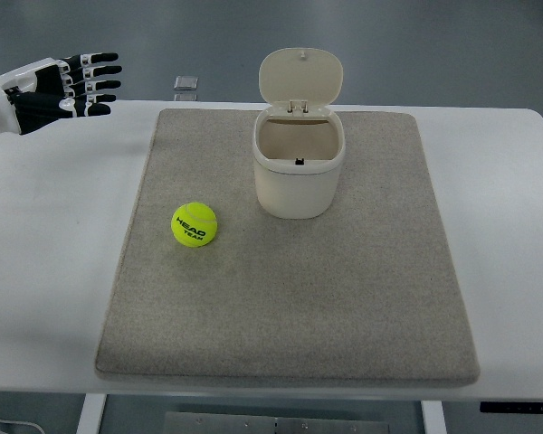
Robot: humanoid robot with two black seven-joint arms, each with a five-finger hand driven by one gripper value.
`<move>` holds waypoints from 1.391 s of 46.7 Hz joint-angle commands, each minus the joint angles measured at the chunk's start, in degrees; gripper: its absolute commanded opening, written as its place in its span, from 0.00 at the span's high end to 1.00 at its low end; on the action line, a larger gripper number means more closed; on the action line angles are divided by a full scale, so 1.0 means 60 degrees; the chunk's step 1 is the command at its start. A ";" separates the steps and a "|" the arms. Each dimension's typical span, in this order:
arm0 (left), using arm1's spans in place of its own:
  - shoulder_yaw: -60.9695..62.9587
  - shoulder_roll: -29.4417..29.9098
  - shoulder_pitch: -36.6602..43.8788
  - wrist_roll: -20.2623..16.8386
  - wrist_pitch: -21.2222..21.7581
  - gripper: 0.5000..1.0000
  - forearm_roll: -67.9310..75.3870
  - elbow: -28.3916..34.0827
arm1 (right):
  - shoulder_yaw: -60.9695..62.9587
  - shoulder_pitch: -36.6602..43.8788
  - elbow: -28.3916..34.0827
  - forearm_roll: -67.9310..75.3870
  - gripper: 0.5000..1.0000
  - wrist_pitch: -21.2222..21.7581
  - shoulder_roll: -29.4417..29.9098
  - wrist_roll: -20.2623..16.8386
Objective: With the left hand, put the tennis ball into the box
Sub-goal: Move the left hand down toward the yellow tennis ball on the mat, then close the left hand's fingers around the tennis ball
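A yellow tennis ball [194, 223] with black print lies on the grey felt mat [344, 307], left of centre. The cream box [299, 163] stands on the mat's far middle with its hinged lid [300, 78] flipped up and its inside empty. My left hand [83, 84] hovers at the far left, over the table's back edge, fingers stretched out flat and holding nothing. It is well away from the ball, up and to the left of it.
The mat lies on a white table [45, 271]. A small grey flat object [186, 84] lies on the floor, just beyond the table's far edge. The floor shows behind the table.
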 commanded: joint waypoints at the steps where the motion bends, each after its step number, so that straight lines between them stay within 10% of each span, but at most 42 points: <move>1: -0.0051 0.0251 0.0030 -0.0353 0.0003 0.03 0.1241 -0.0403 | 0.0000 0.0000 0.0000 0.0000 0.12 0.0000 0.0000 0.0000; 17: -0.0109 0.0779 0.0132 -0.1364 0.0167 0.08 0.5226 -0.1576 | 0.0000 0.0000 0.0000 0.0000 0.12 0.0000 0.0000 0.0000; 39: 0.0110 0.0852 0.0543 -0.3048 0.3345 0.08 1.0281 -0.3612 | 0.0000 0.0000 0.0000 0.0000 0.12 0.0000 0.0000 0.0000; 65: 0.1179 -0.0334 0.0470 -0.3049 0.4869 0.29 1.2524 -0.3964 | 0.0000 0.0000 0.0000 0.0000 0.12 0.0000 0.0000 0.0000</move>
